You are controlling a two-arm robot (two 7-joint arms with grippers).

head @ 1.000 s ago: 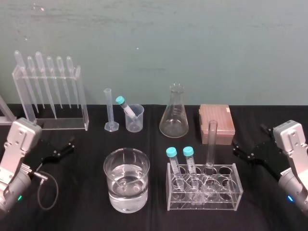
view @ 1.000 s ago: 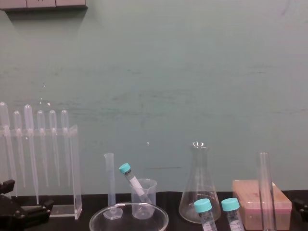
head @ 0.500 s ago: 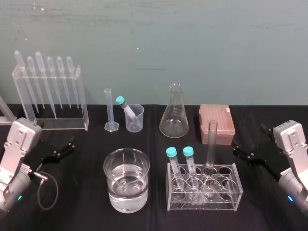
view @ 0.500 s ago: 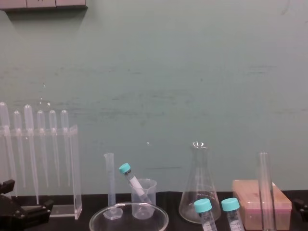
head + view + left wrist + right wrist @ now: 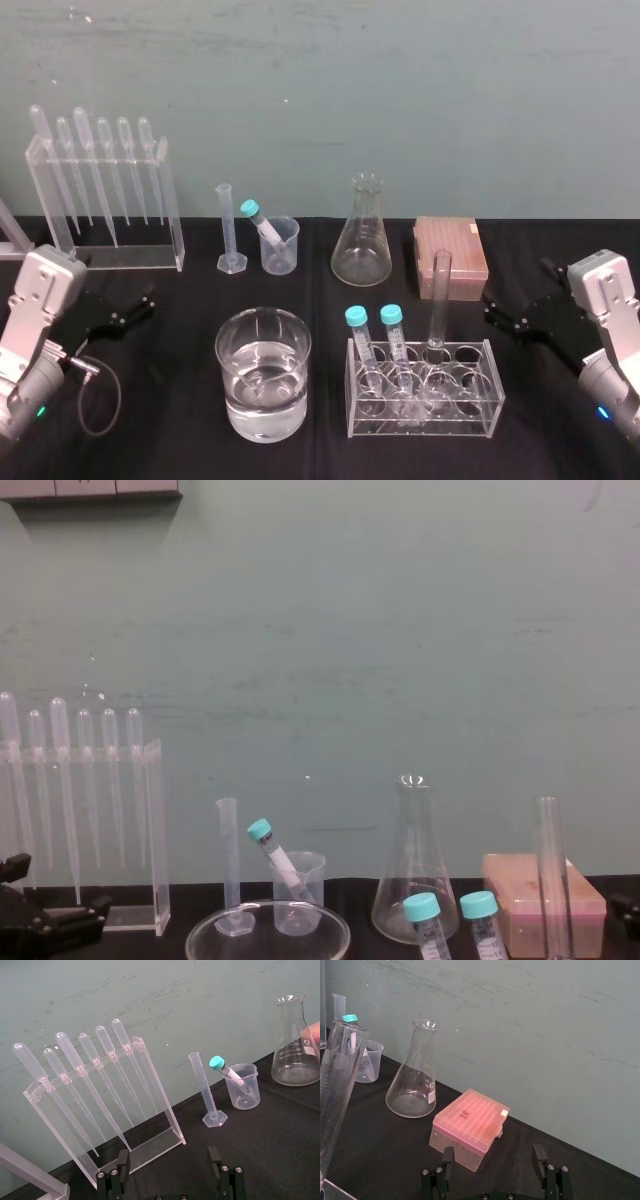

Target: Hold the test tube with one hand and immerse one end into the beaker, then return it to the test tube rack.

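Long, clear, uncapped test tube (image 5: pixel 439 300) stands upright in the rack (image 5: pixel 472 416); left pincer (image 5: pixel 168 1155) and right pincer (image 5: pixel 493 1152) gape apart.

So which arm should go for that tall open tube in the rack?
The right. The test tube stands in the rack on the robot's right side, close to the right gripper, whose jaws are open. The left gripper sits far across the table, beyond the wide clear dish.

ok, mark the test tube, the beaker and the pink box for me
test tube (image 5: pixel 439 300), head view, middle of the glass shaft.
beaker (image 5: pixel 288 258), head view, front wall below the rim.
pink box (image 5: pixel 471 1121), right wrist view, centre of the lid.
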